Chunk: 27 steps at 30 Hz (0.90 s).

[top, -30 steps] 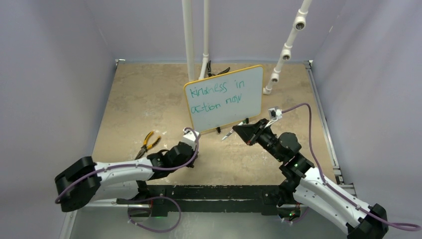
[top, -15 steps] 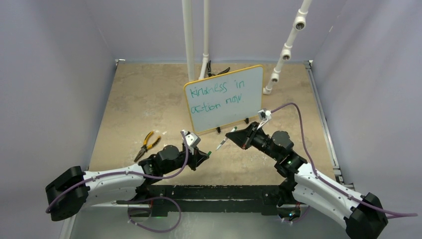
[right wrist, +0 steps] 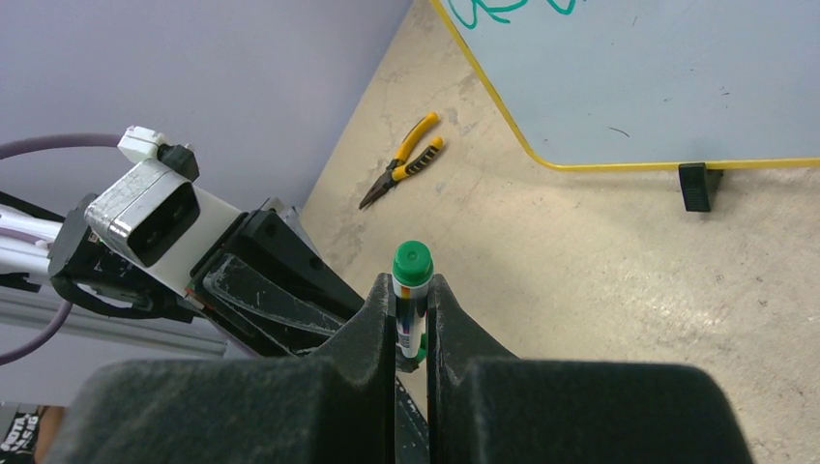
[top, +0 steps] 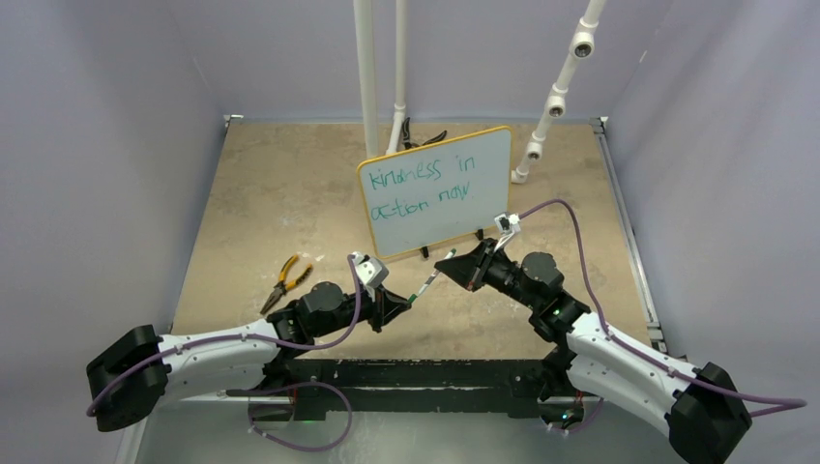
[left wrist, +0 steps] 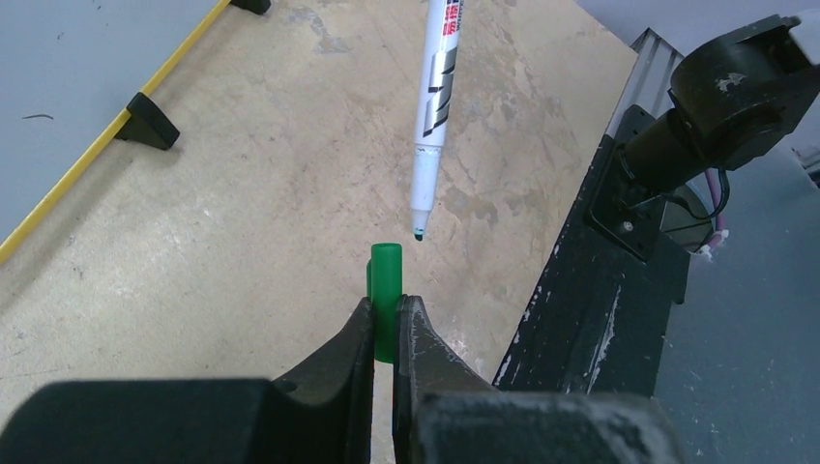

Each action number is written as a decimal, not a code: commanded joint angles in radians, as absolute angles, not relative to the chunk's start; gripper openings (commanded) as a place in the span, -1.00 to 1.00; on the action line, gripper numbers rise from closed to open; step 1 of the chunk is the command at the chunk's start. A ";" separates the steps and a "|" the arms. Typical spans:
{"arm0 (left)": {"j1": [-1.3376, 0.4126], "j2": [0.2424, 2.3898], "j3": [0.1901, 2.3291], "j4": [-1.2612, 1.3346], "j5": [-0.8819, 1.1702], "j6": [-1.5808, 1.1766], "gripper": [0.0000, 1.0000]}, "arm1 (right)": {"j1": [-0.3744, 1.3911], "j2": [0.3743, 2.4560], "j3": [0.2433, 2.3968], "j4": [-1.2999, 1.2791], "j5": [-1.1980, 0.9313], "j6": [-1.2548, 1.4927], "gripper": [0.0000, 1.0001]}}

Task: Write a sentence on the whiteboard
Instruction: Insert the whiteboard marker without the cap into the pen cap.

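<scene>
The whiteboard (top: 483, 208) with its yellow-orange frame stands upright mid-table; the sentence (top: 425, 182) reads "kindness in action now" in teal lettering. My right gripper (top: 454, 271) is shut on the white marker pen (top: 432, 279), its bare tip pointing down-left. In the left wrist view the marker pen (left wrist: 435, 106) hangs just above the green cap (left wrist: 385, 290). My left gripper (top: 398, 304) is shut on that green cap, open end up, tip and cap a small gap apart. In the right wrist view the marker pen (right wrist: 411, 290) sits between my fingers.
Yellow-handled pliers (top: 282, 279) lie on the table left of the left gripper. White pipes (top: 367, 77) and a jointed white pipe (top: 556, 97) rise at the back. Dark tools (top: 421, 138) lie behind the board. The black base rail (top: 416, 377) runs along the near edge.
Both grippers have come together in front of the board: the right one moved left and down with the marker, the left one moved right with the cap, until tip and cap nearly meet.
</scene>
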<state>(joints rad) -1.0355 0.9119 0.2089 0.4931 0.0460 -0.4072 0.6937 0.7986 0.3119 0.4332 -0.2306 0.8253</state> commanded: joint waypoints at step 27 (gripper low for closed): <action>-1.040 0.876 0.187 0.563 0.081 -0.423 -1.00 | 0.695 0.763 0.292 0.482 -0.214 0.867 -0.99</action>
